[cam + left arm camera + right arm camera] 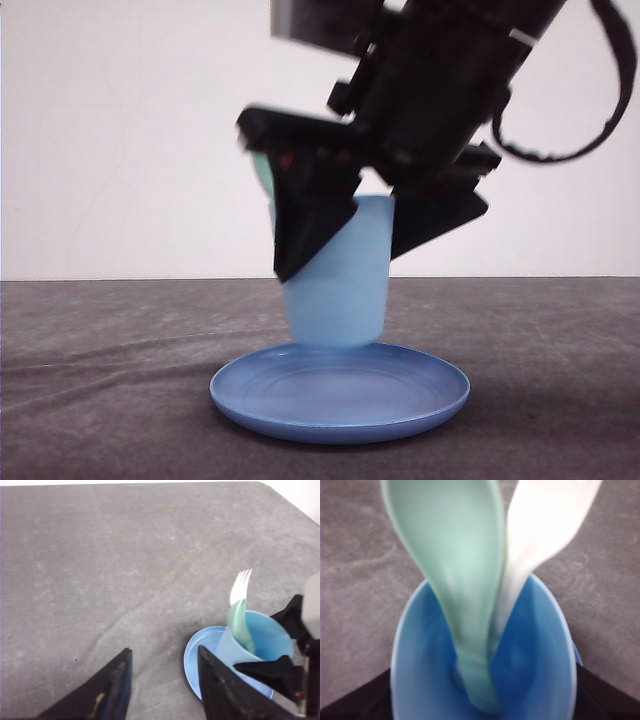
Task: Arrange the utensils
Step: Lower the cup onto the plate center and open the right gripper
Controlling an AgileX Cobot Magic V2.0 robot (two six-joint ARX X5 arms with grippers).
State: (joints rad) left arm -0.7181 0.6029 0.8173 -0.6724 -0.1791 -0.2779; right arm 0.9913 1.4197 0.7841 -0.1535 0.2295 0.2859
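From my remote station, the mint-green spoon (465, 595) and white fork (540, 535), light, stiff, slick plastic best pinched at the raised heads, stand handle-down in the light blue cup (338, 290) over the blue plate (340, 392), right gripper (380, 235) jaws spread astride it, left gripper (162, 685) jaws spread on nothing.

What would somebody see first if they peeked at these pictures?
Probably the light blue cup held over a round blue plate in the middle of the grey table. A mint-green spoon and a white fork stick up out of the cup, handles down. The right arm's black claw sits right at the cup, its fingers on either side of it.
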